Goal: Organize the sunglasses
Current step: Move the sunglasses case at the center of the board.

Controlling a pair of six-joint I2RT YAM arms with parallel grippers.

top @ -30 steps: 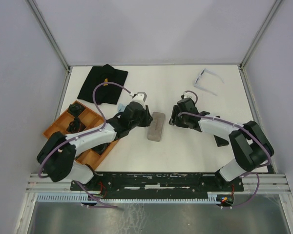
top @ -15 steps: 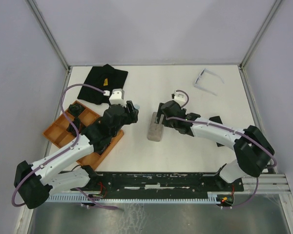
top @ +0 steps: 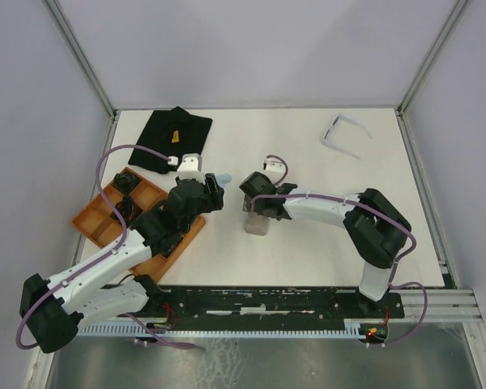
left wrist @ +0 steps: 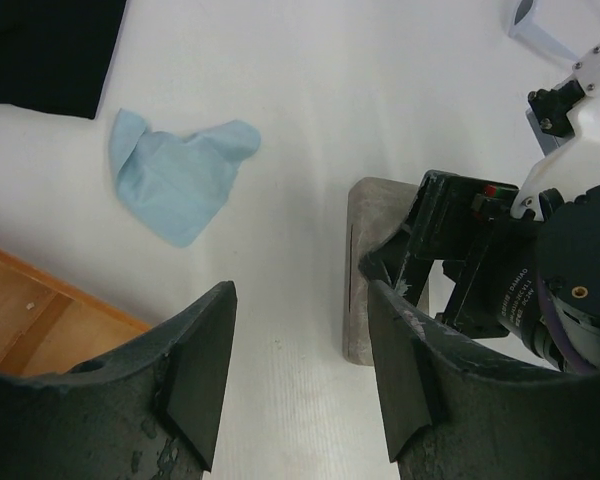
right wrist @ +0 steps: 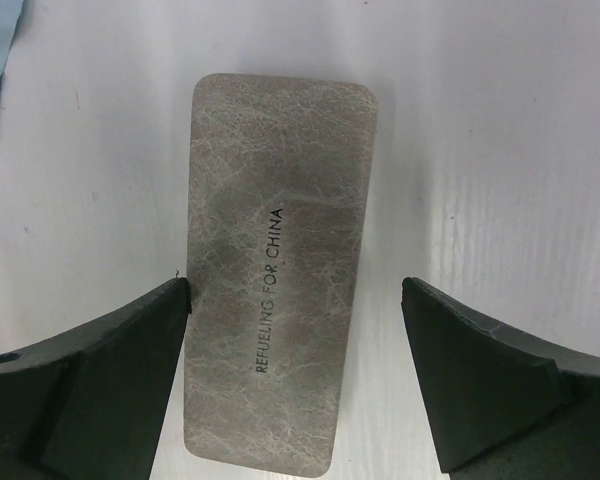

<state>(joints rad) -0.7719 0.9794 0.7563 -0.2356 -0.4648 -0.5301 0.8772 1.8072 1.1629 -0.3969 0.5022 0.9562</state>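
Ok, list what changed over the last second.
The right end effector swung left and now straddles the grey case, jaws opened wide, not gripping it. The left end effector backed off to the left of the case and opened, holding nothing. The case, the pale-framed sunglasses at the far right, the black cloth and the orange tray stayed put.

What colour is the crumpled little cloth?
The cloth is light blue; the left wrist view shows it best.

The top camera looks down on the whole desk (top: pixel 308 162) from high behind its near edge. The left wrist camera looks slanting and low over the middle. The right wrist camera looks straight down, very near. All three share the grey case (top: pixel 257 227).
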